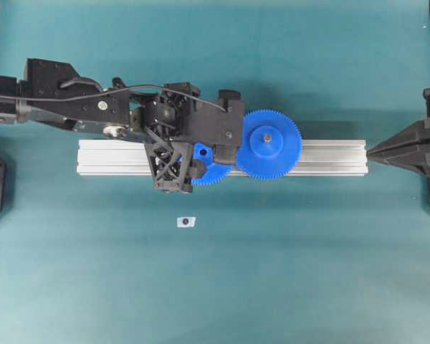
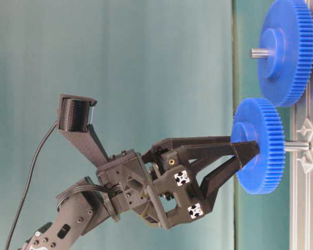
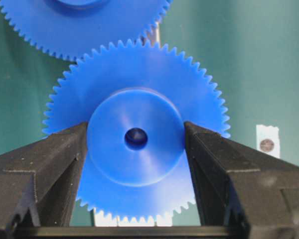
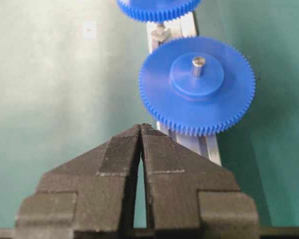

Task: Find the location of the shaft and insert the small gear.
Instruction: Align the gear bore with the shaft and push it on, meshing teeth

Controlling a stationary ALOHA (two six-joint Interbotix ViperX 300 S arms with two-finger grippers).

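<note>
Black fingers [image 3: 55, 169] fill the bottom of my left wrist view, and between them I have the small gear [image 3: 135, 134] pinched by its raised hub, so the left claw [image 3: 135, 149] is clamped on that hub with its centre hole facing the lens. From the table-level view I can see the shaft [image 2: 297, 146] poking out of the far face of the small gear toward the aluminium rail [image 2: 302, 172], so I judge the gear is threaded onto the pin but not yet seated, since a stretch of bare pin shows between gear and rail. What I reckon is left is to press it home and let go. Just beyond the claw sits the larger gear [image 1: 269, 143] on its own pin, its teeth close against the small one's; whether they mesh I cannot tell. My left arm reaches out along the rail, wrist tipped down toward it. Off to the far side, well apart, the right claw [image 4: 141, 130] waits with its tips pressed together, holding nothing. Beside the left claw on the counter [image 1: 308, 272] lies a little white sticker [image 1: 185, 222]
</note>
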